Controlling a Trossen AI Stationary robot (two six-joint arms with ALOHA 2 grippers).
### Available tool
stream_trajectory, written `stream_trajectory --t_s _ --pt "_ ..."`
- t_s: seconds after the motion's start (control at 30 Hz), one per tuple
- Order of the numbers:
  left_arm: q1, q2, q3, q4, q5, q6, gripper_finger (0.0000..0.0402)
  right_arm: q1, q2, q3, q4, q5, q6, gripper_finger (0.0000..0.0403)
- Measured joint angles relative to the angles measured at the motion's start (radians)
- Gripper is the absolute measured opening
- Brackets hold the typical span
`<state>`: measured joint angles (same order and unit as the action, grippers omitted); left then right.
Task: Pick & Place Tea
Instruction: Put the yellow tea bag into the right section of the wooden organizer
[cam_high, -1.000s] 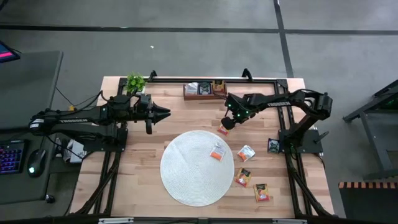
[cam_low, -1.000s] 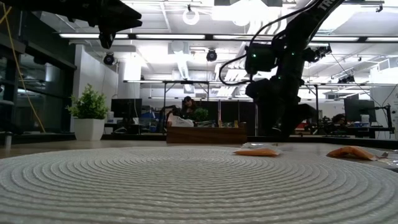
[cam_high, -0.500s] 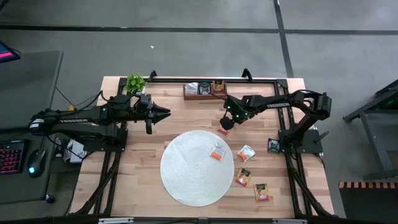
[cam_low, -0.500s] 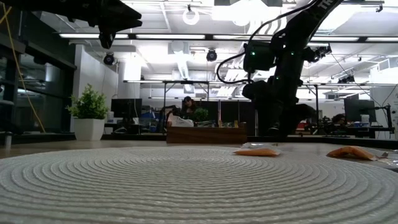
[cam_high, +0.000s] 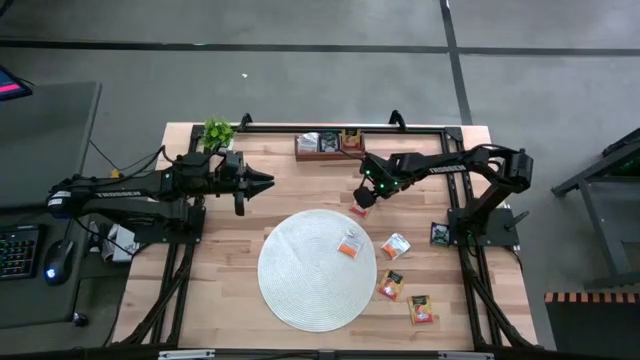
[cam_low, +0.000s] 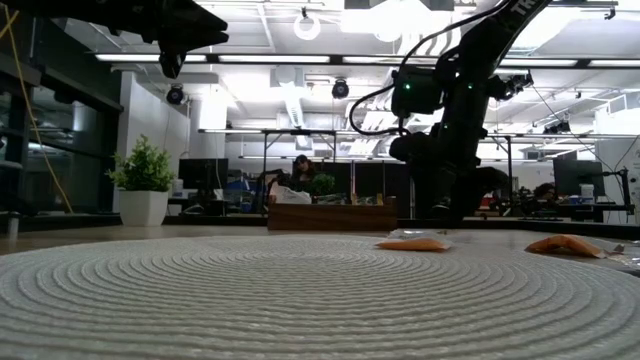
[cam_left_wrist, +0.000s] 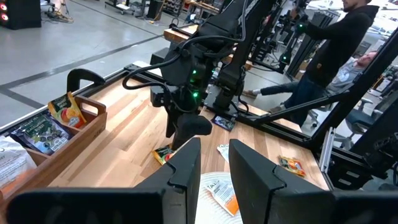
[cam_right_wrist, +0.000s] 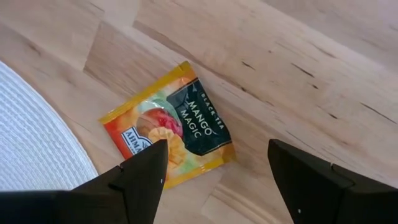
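The red-orange and yellow tea sachet (cam_right_wrist: 171, 134) lies flat on the bare wood just past the far right rim of the round white mat (cam_high: 316, 268). My right gripper (cam_high: 360, 197) hangs open right above this sachet (cam_high: 358, 209), its left finger over the near part and the gap off to the sachet's right. Another sachet (cam_high: 349, 243) lies on the mat, and four more (cam_high: 396, 246) (cam_high: 391, 285) (cam_high: 421, 309) lie on the wood to its right. My left gripper (cam_high: 266, 180) waits above the table left of centre, fingers a narrow gap apart, holding nothing.
The brown wooden tray (cam_high: 300, 154) holding several sachets sits at the far edge. A small potted plant (cam_high: 217, 132) stands at the far left corner. A black frame borders the table. A person (cam_left_wrist: 329, 50) stands beyond the right side in the left wrist view.
My right gripper has shifted a little toward the table's left and now hangs over the sachet by the mat's rim. It has stayed still for the last half second.
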<state>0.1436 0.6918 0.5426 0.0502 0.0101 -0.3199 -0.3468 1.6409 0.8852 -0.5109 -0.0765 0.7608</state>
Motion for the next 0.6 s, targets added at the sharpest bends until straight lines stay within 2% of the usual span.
stream_trajectory --t_s 0.2,0.47,0.6 --pt "0.0 0.0 0.0 0.0 0.0 0.0 0.0083 0.0 0.0 -0.004 0.005 -0.004 0.013 0.0272" --pt "0.0 0.0 0.0 0.0 0.0 0.0 0.0083 0.004 -0.01 -0.141 0.197 -0.044 0.117 0.0272" --pt "0.0 0.0 0.0 0.0 0.0 0.0 0.0083 0.017 -0.01 -0.158 0.248 -0.049 0.138 0.0272"
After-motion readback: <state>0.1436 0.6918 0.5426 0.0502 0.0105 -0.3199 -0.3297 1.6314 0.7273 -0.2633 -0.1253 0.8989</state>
